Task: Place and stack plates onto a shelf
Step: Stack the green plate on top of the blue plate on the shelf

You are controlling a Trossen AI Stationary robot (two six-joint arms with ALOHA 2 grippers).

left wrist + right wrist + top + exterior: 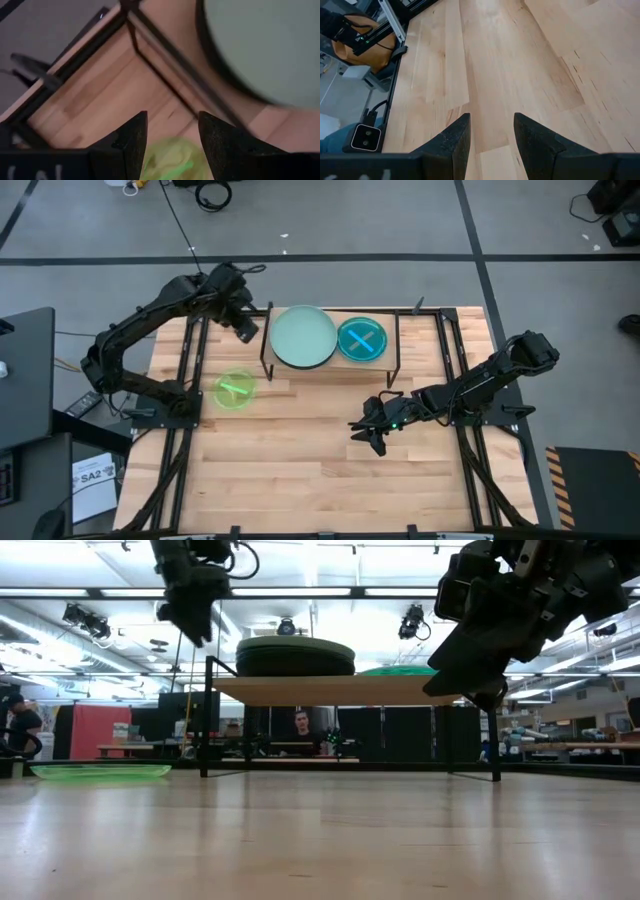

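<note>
A pale mint plate (304,337) tops a stack of black plates (295,658) on the left half of the light-wood shelf (400,361). A translucent blue plate (362,339) lies on the shelf's right half. A lime green plate (235,390) lies flat on the tabletop, left of and nearer than the shelf. My left gripper (247,330) hovers open just left of the shelf, holding nothing; its wrist view shows the lime plate (172,159) and the mint plate (265,45). My right gripper (372,435) is open above bare tabletop in front of the shelf's right end. No orange plate shows.
Black rails (190,360) run along both sides of the wooden tabletop (300,470), which is bare between the shelf and its near edge. A person (302,726) sits behind the table, seen under the shelf, and another person (18,726) stands at far left.
</note>
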